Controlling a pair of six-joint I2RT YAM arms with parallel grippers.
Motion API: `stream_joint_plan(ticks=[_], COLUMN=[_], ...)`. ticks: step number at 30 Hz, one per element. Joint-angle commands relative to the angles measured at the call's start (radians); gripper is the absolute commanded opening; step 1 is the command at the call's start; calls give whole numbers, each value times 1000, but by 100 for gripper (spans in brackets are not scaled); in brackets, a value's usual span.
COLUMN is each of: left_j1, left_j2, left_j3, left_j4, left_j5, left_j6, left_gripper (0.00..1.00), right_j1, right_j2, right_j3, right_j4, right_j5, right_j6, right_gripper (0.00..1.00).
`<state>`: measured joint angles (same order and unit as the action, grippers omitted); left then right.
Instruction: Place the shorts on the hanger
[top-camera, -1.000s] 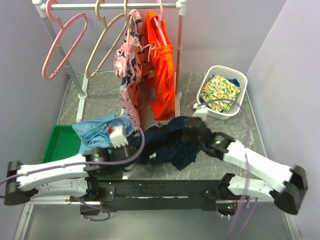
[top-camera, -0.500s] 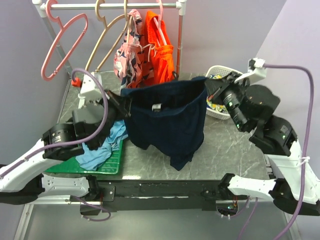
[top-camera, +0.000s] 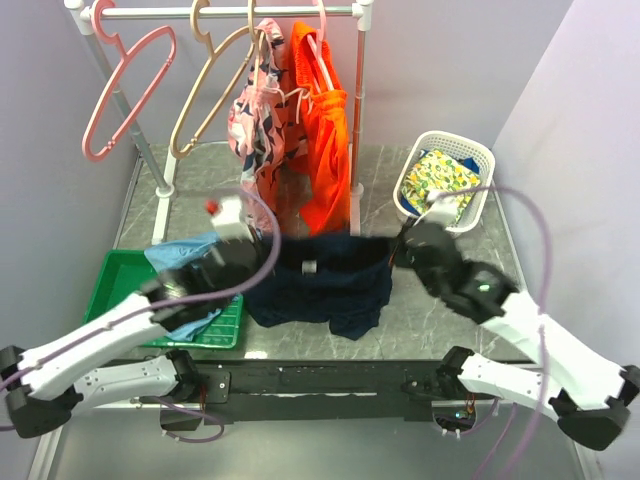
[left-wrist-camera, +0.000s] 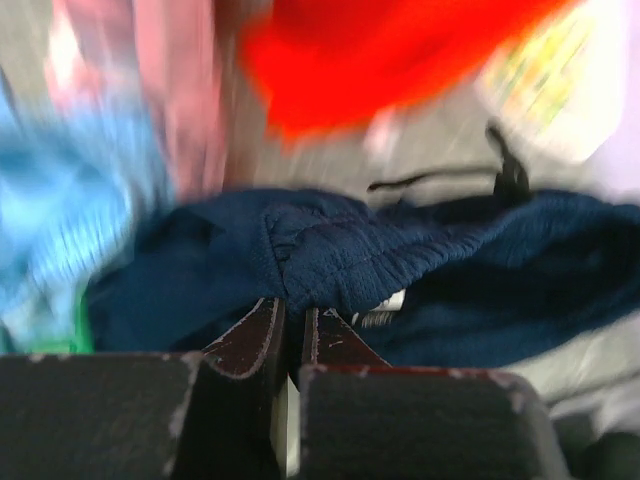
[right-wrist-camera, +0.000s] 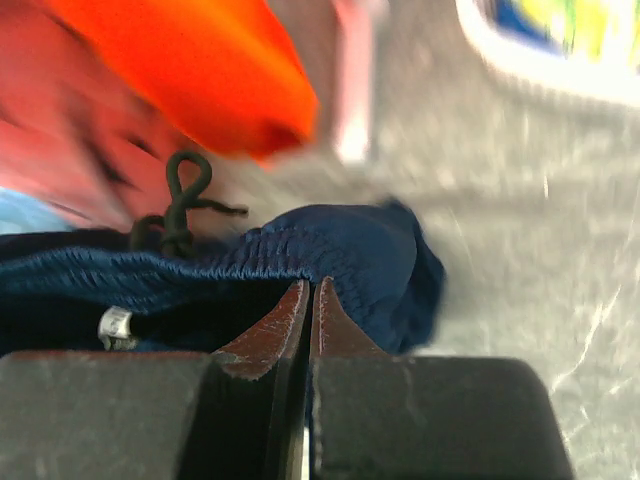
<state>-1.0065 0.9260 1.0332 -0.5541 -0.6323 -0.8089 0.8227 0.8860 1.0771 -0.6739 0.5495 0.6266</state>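
Note:
The navy shorts (top-camera: 325, 285) are stretched between my two grippers, raised over the table, waistband up, legs resting on the surface. My left gripper (top-camera: 268, 248) is shut on the left end of the waistband (left-wrist-camera: 330, 250). My right gripper (top-camera: 397, 250) is shut on the right end of the waistband (right-wrist-camera: 330, 250). The tan hanger (top-camera: 205, 85) hangs empty on the rail at the back left, far above and behind the shorts.
A pink hanger (top-camera: 125, 85) hangs left of the tan one. Patterned pink shorts (top-camera: 262, 130) and orange shorts (top-camera: 325, 150) hang on the rail. Light blue shorts (top-camera: 190, 255) lie over a green tray (top-camera: 115, 290). A white basket (top-camera: 445, 185) stands at the right.
Both grippers have gone up and come partway down again, still gripping the waistband. The shorts now sag onto the surface.

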Motion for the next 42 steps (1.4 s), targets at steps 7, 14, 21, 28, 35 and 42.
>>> stream_joint_plan(ticks=[7,14,21,28,35,42], left_j1=[8,8,9,283,738,833], left_j2=[-36,-226,-188,127,431,689], left_j3=[-420,-253,181,597,1066,1348], left_j4=[296,188,105,114,-45,-216], left_j5=[371,372,64,3,445,572], left_j6=[-170,82,315,513,504,609], left_gripper=[36,75,92,99,98,89], right_j1=[-56,-56,-57,-54,-54,-54], right_j2=[27,70,97,111,102,119], right_j3=[-410,-408,-421,-421,-425,-416], right_j4=[260,270,295,274,280,286], right_j5=[-235,-244,-272,-283,-316,-358], right_j6=[117,98,97,73,71,59], right_gripper=[0,0,0,0,0,0])
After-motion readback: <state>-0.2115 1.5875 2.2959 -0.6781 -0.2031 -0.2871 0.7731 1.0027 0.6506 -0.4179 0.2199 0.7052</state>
